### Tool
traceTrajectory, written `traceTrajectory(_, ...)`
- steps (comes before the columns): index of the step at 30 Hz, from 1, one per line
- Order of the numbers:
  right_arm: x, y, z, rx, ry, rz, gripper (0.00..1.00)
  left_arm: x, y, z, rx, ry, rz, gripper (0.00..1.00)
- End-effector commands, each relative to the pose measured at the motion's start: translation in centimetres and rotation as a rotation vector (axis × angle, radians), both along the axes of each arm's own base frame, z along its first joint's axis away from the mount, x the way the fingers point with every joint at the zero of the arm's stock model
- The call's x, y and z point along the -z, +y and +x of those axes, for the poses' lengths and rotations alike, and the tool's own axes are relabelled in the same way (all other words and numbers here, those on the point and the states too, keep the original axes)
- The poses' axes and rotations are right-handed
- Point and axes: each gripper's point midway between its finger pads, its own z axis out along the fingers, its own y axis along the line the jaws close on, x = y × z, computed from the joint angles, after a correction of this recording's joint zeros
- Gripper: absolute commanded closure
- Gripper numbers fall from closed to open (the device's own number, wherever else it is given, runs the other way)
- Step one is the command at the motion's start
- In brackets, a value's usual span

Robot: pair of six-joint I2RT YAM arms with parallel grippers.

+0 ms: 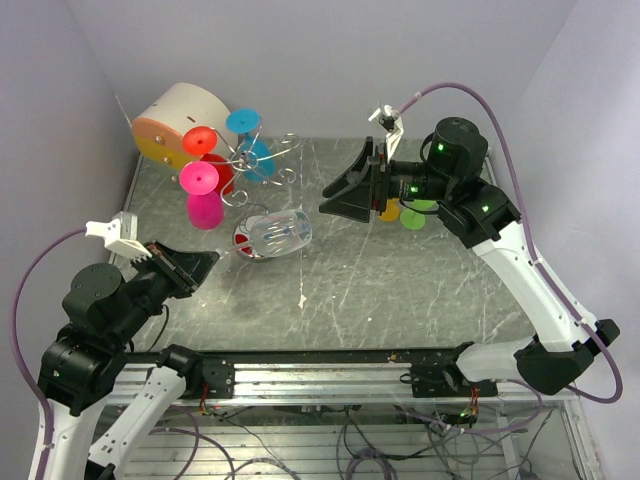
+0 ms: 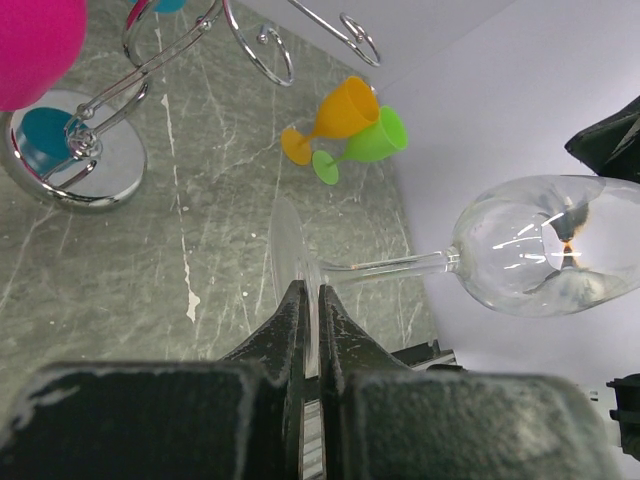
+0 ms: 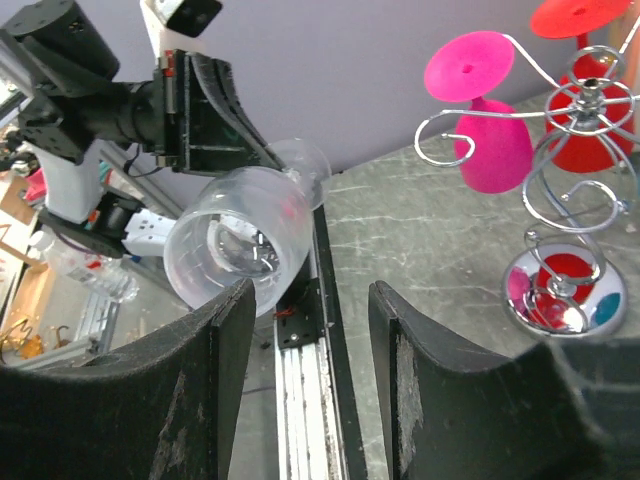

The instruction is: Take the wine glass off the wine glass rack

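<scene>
My left gripper (image 1: 205, 262) is shut on the round foot of a clear wine glass (image 1: 278, 233), which it holds on its side above the table, apart from the rack. In the left wrist view the fingers (image 2: 290, 320) pinch the foot edge-on and the bowl (image 2: 545, 245) points away. The wine glass rack (image 1: 262, 160) is a silver wire stand with a chrome base (image 2: 75, 160). It carries pink (image 1: 203, 200), red and blue plastic glasses. My right gripper (image 1: 345, 195) is open and empty, right of the clear glass (image 3: 240, 245).
A beige drum with an orange face (image 1: 175, 120) stands at the back left behind the rack. An orange glass and a green glass (image 1: 412, 214) stand together on the table under my right arm. Walls close the back and sides.
</scene>
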Motion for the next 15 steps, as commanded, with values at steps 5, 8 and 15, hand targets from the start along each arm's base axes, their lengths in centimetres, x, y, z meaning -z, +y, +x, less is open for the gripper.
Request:
traceTrajectory(5, -0.4, 0.5, -1.1, -0.083, 0.016, 0.025, 0.54, -3.7, -1.2, 0.4, 0.055, -0.114, -0.054, 0.93)
traceTrajectory(8, 0.0, 0.8, -0.9, -0.079, 0.021, 0.013, 0.53, -4.0, -1.4, 0.6, 0.063, -0.118, -0.059, 0.93)
traceTrajectory(15, 0.6, 2.2, -1.4, -0.087, 0.018, -0.011, 0.54, -4.1, -2.0, 1.2, 0.08, -0.114, -0.058, 0.93)
